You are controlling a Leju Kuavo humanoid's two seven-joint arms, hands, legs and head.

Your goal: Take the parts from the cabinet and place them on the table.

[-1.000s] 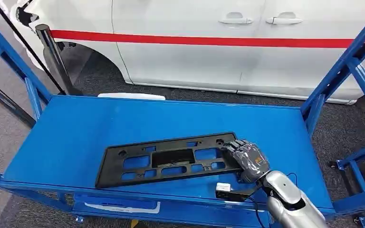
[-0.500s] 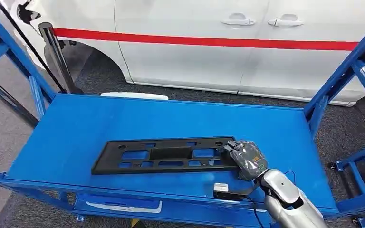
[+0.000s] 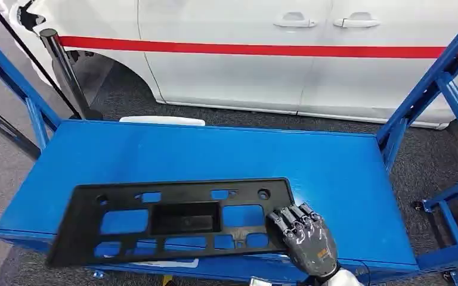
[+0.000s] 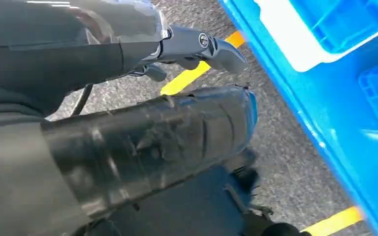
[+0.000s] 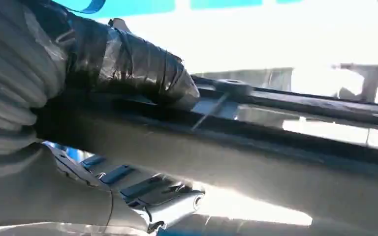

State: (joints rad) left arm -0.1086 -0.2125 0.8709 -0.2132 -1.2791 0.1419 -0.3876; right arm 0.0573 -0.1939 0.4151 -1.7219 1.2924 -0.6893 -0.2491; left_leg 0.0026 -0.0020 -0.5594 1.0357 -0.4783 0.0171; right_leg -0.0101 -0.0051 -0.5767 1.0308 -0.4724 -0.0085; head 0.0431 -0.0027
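Right hand grips the black part over the blue shelf, white car behind.

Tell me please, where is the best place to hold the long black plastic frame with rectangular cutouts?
Probably at its right end, where the right hand holds it now. The long black plastic frame is flat and thin, overhanging the blue shelf's front edge, so fingers can close around its rim from the near side. A second grip at the left end would likely steady it.

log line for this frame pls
right hand: grips right end of flat black plastic slotted panel | panel: overhanging near edge of blue metal shelf | left hand: holds nothing, beside shelf
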